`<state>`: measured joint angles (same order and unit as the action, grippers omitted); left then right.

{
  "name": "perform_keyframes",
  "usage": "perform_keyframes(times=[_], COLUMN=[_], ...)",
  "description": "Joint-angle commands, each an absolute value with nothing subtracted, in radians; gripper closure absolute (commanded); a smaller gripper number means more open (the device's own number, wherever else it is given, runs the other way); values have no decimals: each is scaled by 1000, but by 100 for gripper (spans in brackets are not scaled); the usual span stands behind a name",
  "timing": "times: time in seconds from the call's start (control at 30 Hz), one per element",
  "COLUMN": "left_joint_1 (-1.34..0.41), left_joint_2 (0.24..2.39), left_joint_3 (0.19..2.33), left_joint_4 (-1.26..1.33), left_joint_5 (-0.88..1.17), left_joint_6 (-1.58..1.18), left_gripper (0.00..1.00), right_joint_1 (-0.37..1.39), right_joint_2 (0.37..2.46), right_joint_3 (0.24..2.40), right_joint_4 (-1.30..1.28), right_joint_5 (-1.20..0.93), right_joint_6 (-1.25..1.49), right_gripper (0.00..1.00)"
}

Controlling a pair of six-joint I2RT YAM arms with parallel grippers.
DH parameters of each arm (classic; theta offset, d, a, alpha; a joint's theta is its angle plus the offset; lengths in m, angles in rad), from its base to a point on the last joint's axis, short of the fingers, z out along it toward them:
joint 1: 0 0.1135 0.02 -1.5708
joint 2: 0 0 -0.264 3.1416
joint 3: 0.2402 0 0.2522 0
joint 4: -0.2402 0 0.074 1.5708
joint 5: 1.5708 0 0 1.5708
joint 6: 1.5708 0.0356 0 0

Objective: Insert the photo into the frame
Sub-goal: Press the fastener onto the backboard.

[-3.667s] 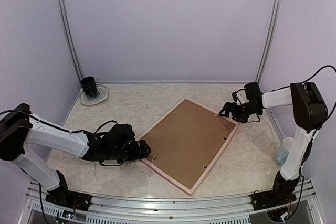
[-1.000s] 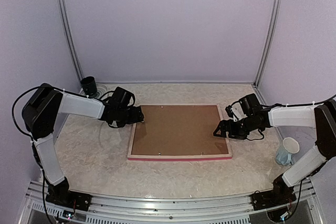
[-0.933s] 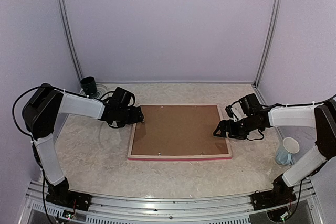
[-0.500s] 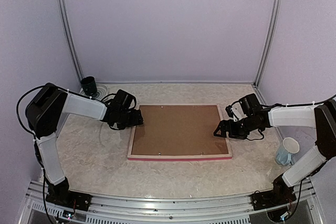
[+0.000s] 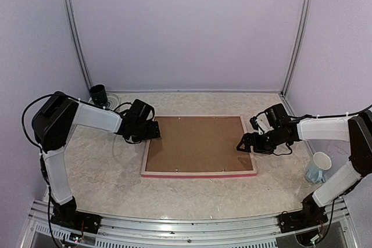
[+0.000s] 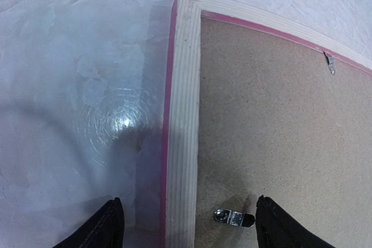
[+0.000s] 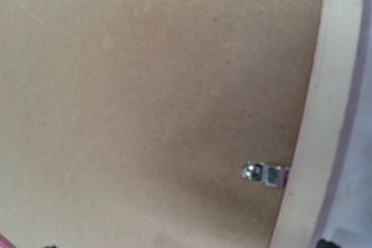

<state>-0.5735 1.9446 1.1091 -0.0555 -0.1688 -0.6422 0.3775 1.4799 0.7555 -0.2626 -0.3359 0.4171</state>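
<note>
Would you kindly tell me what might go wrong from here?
The left gripper, open, straddles both the frame rail and a metal clip; closing could pinch the rail rather than the clip. The right gripper sits low by a second clip; a push may slide the frame.

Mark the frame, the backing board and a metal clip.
frame (image 6: 181, 114), left wrist view, pale wood rail.
backing board (image 5: 197, 143), top view, middle of brown panel.
metal clip (image 6: 234, 218), left wrist view, silver tab.
</note>
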Motion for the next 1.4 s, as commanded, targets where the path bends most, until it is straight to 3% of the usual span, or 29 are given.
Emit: perform_keyframes(times=[0.0, 0.13, 1.37], left_joint_1=[-593, -602, -580], left_joint_2=[1997, 2009, 1911], left_joint_3=[1137, 1139, 1027], left_joint_4=[-124, -138, -84], left_joint_5=[-183, -200, -164], left_joint_6=[-628, -627, -634], left_gripper=[24, 32, 60], right_joint_1=[387, 387, 387], right_joint_2=[1464, 1463, 1452], right_joint_3=[750, 754, 761], right_joint_4=[-248, -251, -267], right_joint_5=[-331, -332, -333], right_joint_6=[409, 406, 403], right_gripper=[4, 4, 4])
